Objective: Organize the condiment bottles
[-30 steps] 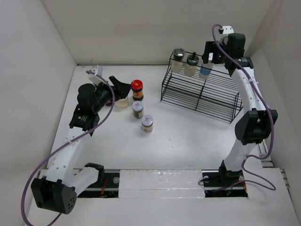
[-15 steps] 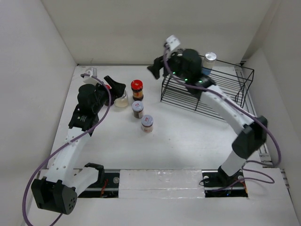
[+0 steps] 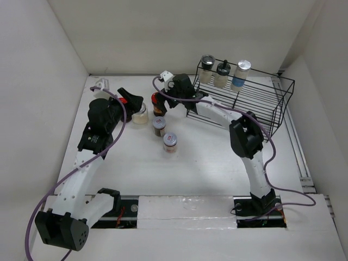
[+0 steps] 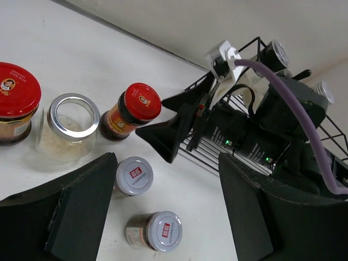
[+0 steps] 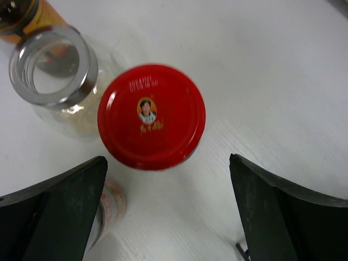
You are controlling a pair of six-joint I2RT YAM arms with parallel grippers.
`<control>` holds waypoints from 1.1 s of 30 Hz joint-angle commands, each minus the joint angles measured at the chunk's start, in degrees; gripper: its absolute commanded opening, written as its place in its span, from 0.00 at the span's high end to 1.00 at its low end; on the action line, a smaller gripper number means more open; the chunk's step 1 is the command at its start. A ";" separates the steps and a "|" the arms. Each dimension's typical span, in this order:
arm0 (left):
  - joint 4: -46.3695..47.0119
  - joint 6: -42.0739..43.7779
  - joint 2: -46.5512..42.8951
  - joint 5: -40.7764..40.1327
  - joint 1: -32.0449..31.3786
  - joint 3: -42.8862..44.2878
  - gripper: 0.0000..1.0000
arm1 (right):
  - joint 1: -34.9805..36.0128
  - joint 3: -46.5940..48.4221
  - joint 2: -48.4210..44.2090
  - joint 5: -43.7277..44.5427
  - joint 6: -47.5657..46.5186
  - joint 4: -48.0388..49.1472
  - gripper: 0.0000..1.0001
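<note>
Red-capped jar (image 5: 151, 117) — beneath spread right claw (image 5: 167, 160)

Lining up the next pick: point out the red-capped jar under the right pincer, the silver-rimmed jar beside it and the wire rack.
red-capped jar (image 5: 151, 116), right wrist view, centre of its cap.
silver-rimmed jar (image 5: 53, 66), right wrist view, middle of its top.
wire rack (image 3: 265, 106), top view, its wire shelves.
</note>
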 commanded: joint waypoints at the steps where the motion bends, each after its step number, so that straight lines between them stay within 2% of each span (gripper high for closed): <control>1: 1.77 0.18 -0.47 0.94 0.28 1.93 0.29 | 1.13 6.89 1.22 1.10 -1.53 0.31 0.00; 7: 2.29 0.18 0.15 1.47 0.28 1.93 0.29 | 1.66 9.71 4.12 4.10 -1.53 4.00 0.03; 11: 2.29 0.18 0.15 1.47 0.28 1.93 0.29 | 2.18 13.14 7.29 2.88 -1.53 3.48 0.20; 14: 2.29 0.71 0.15 2.09 0.28 1.93 0.29 | 2.79 14.29 8.44 2.87 -1.01 2.77 0.20; 16: 2.29 0.71 0.15 2.09 0.28 1.93 0.29 | 3.32 14.81 8.44 2.87 -1.01 2.77 0.28; 18: 2.29 0.71 0.15 2.09 0.28 1.93 0.29 | 3.33 14.81 8.44 2.87 -1.01 2.77 0.30; 19: 2.29 0.71 -0.37 2.09 0.28 1.93 0.29 | 3.33 14.81 7.74 2.87 -1.01 2.77 0.41; 20: 2.29 0.71 -0.38 2.09 0.28 1.93 0.29 | 3.33 14.81 7.04 2.87 -0.22 2.77 0.48; 21: 2.29 0.71 -0.38 2.09 0.28 1.93 0.29 | 3.85 13.94 5.90 2.87 -0.22 3.46 0.52; 25: 2.29 0.71 -1.08 2.61 0.28 1.41 0.29 | 3.85 10.07 -3.93 2.25 1.37 10.32 0.54; 29: 2.29 0.71 -1.61 2.00 0.28 1.41 0.29 | 2.81 3.68 -21.73 0.85 1.98 18.29 0.54; 33: 2.82 0.71 -2.92 2.70 0.28 1.41 0.29 | -1.58 -2.83 -35.11 2.25 1.98 20.78 0.54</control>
